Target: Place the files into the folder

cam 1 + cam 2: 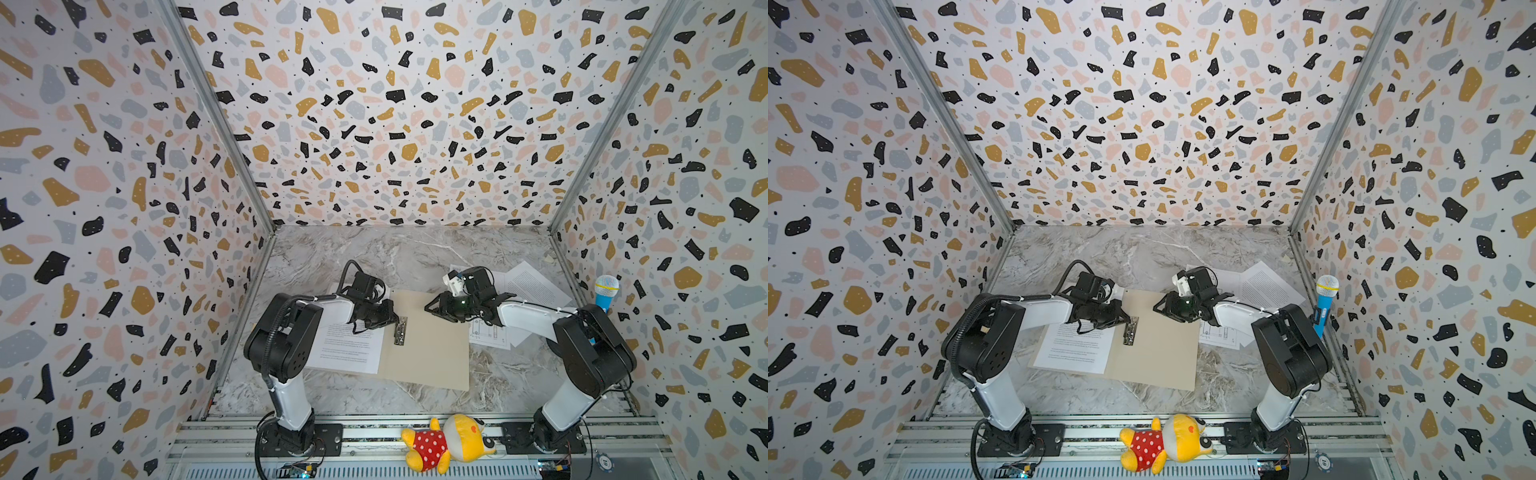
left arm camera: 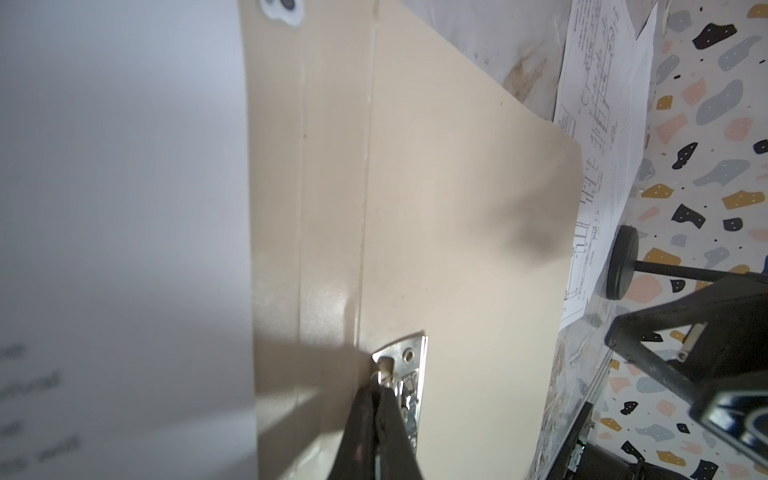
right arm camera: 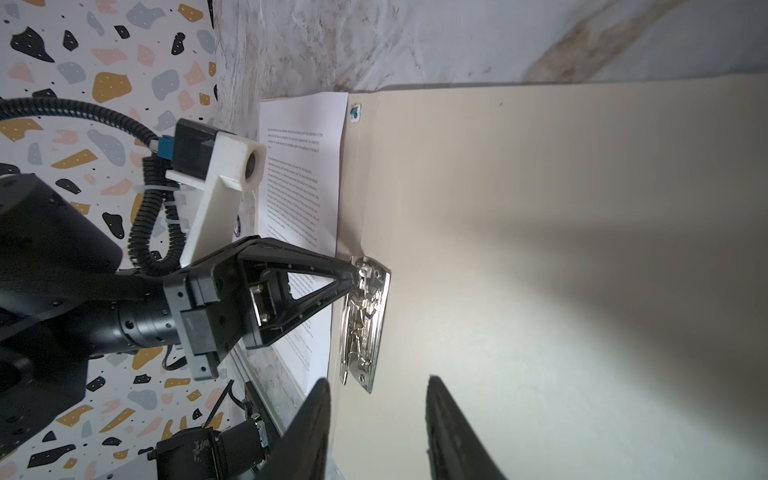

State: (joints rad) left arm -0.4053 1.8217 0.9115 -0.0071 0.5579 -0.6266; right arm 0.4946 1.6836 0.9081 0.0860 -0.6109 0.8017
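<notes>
One file [image 1: 349,349] lies in the open folder [image 1: 432,357], two files [image 1: 532,286] wait outside — my left gripper [image 3: 358,272] pinches the clip [image 1: 400,331], my right gripper [image 3: 378,424] gapes empty.

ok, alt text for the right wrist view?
The left gripper, shut, touches its tips to one end of the silver metal clip at the spine of an open tan folder. A printed text sheet lies on the flap behind that gripper. The right gripper, open, hovers in the foreground over the folder.

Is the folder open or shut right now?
Open: the folder lies spread flat on the table, its inner metal clip exposed.
</notes>
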